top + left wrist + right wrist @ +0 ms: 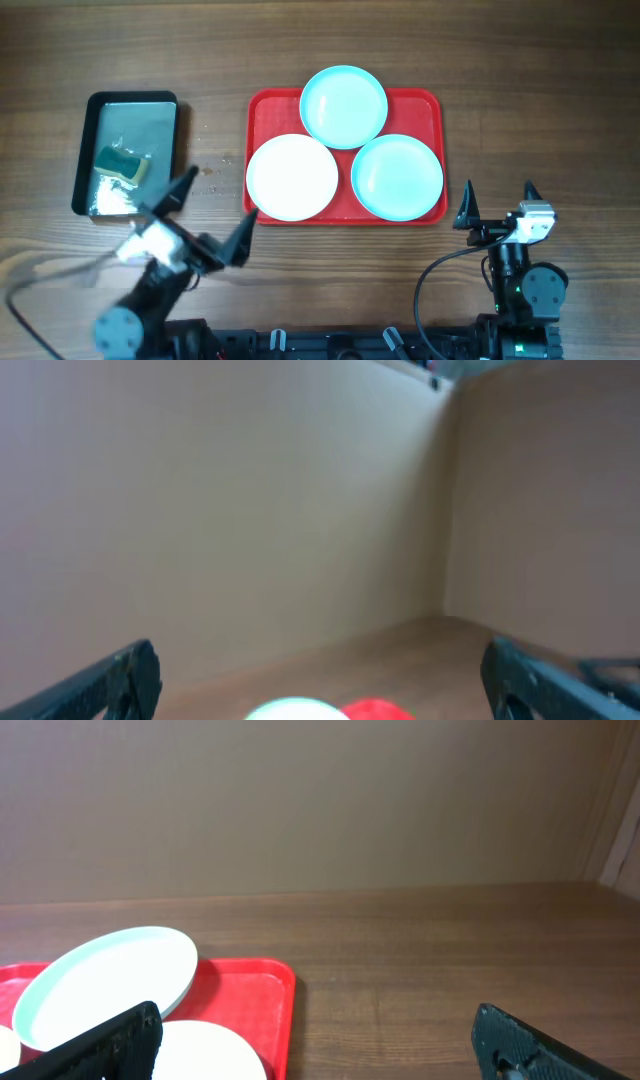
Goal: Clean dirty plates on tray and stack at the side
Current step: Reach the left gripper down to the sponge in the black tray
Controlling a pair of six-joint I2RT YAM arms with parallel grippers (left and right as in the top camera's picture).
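Glossy, glazed-looking ware is to be handled: the white plate, the far turquoise plate and the right turquoise plate are laid flat on the red tray in the middle of the worktop, packed closely, with the far one overhanging the tray's far rim. The plates are judged to be stiff, smooth and slippery, fairly heavy for two fingers, and liable to chip if dropped. A hold is best taken on the raised rim, at an outer edge not crowded by a neighbour. The left hand is spread wide and empty, held high above the worktop, well clear of the white plate. The right hand is likewise spread and empty, near the tray's right near corner. Only overhead are all three plates, both hands, and a dark pan with a sponge in it seen together. From the right wrist the low rims are shown side-on, which cannot be read from above. From the left wrist little but a blurred wall and slivers of white and red is given.
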